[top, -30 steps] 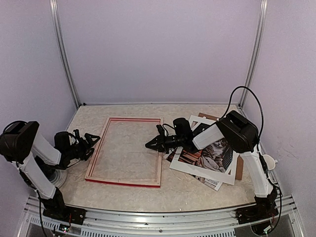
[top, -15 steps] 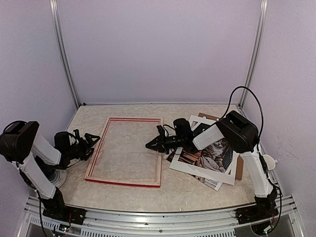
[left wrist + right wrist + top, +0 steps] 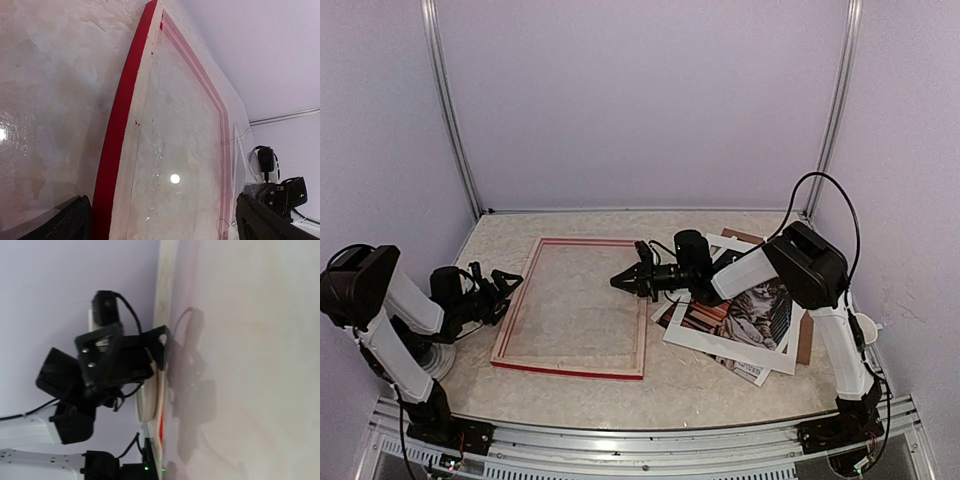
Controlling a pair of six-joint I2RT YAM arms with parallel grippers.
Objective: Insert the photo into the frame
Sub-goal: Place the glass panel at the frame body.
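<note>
The frame [image 3: 575,305], red with pale wood edges, lies flat at centre left; its red side rail shows in the left wrist view [image 3: 117,150]. The photo [image 3: 752,312], a grey tabby on books, lies at the right, partly under a white mat border [image 3: 720,345]. My right gripper [image 3: 626,279] hovers over the frame's right rail, left of the photo, with fingers closed and empty. My left gripper [image 3: 500,290] is open and empty just outside the frame's left rail, with both fingers at the lower corners of its wrist view. The right wrist view shows glass and the left arm [image 3: 115,360].
A brown backing board [image 3: 805,340] lies under the mat and photo at the right. A small white cup-like object [image 3: 863,325] sits by the right wall. Metal posts stand at the back corners, and a rail runs along the near edge.
My right gripper has shifted slightly left and toward the back, over the frame's right rail. The left arm, frame and photo have not moved.
</note>
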